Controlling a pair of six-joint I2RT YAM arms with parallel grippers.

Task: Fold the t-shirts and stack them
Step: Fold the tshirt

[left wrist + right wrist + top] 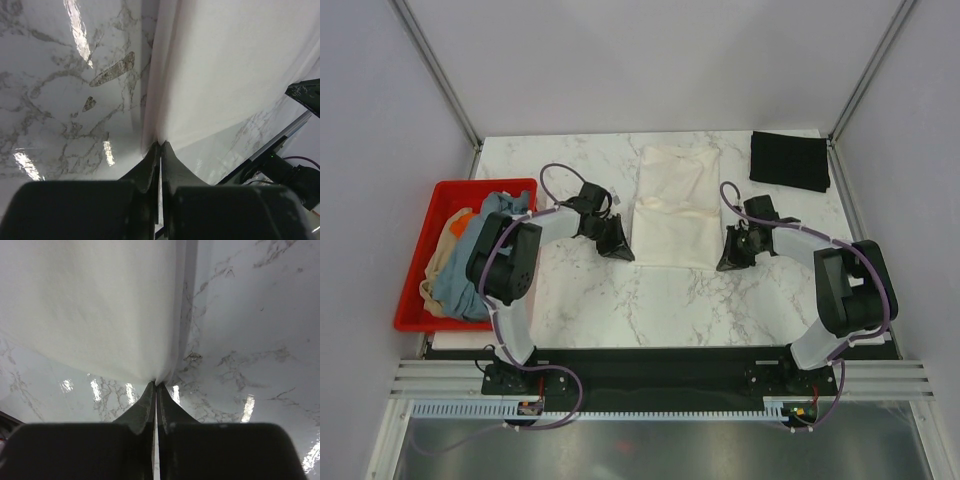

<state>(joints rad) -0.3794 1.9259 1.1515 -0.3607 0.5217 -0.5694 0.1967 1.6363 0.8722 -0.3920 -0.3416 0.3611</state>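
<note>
Near the front of the marble table [620, 310], the left hand [160, 146] is clenched on the near left corner of the cream-white t-shirt [675, 215], pinching the cloth low against the tabletop. The right hand [156, 385] grasps the near right corner of the same shirt, its jaws pressed together on the fabric. The shirt lies lengthwise at the middle of the table as a narrow panel, with a crease across its middle. At the table's left side, a red crate [445, 200] holds a grey-blue t-shirt [455, 285], a tan t-shirt [437, 268] and an orange t-shirt [461, 217] in a loose heap. In the far right corner lies a folded black t-shirt [790, 160], well apart from the others.
</note>
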